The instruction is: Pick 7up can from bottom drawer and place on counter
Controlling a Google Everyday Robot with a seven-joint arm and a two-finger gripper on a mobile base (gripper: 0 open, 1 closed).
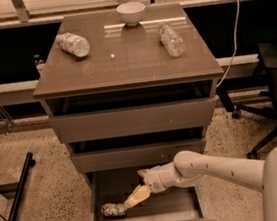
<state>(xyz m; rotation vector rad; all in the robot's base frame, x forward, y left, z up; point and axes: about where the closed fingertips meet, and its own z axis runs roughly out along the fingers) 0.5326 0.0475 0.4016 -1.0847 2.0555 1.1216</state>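
The 7up can (113, 209) lies on its side on the grey floor of the open bottom drawer (191, 209), toward the left. My gripper (131, 200) reaches down into the drawer from the right, and its pale fingertips touch the can's right end. The white arm (213, 166) runs in from the lower right. The counter (126, 53) is the glossy top of the cabinet above.
Two clear crinkled bottles (73, 44) (171, 39) lie on the counter, with a white bowl (131, 11) at its back edge. The two upper drawers stand slightly open. An office chair (276, 85) is on the right, a black stand (20, 190) on the floor at left.
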